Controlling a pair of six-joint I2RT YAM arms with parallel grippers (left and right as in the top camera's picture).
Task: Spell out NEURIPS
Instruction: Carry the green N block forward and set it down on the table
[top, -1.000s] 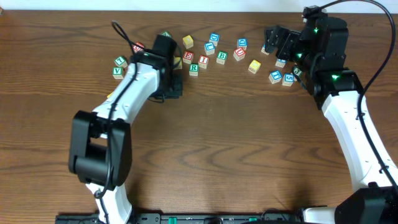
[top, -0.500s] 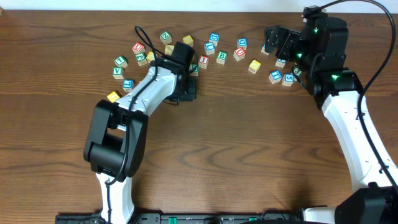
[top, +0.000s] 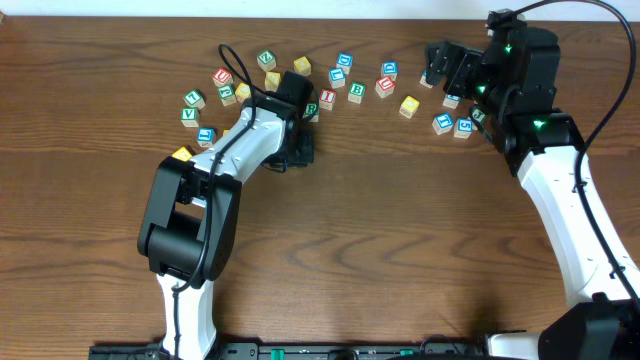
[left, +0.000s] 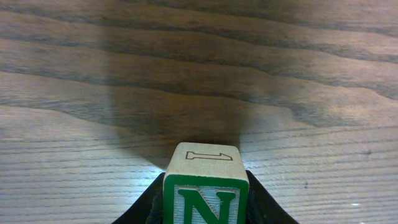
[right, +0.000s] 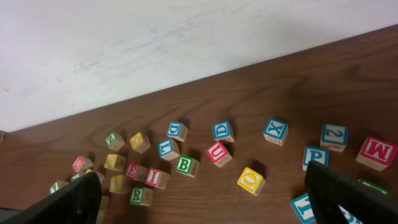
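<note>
Left end effector (top: 296, 150) clamped narrow on N cube (left: 205, 186); green N faces wrist camera, dark fingers (left: 146, 210) on both sides of cube; cube over bare wood surface (left: 87, 81), contact with it unclear; overhead puts it just in front of cube scatter, near green R cube (top: 311, 108); red I cube (top: 327, 98) just beside R; green B cube (top: 357, 91) further right; right end effector (top: 443, 62) spread wide, holding nothing, at far right; blue P cube (right: 315, 155) and red M cube (right: 377, 152) near it
</note>
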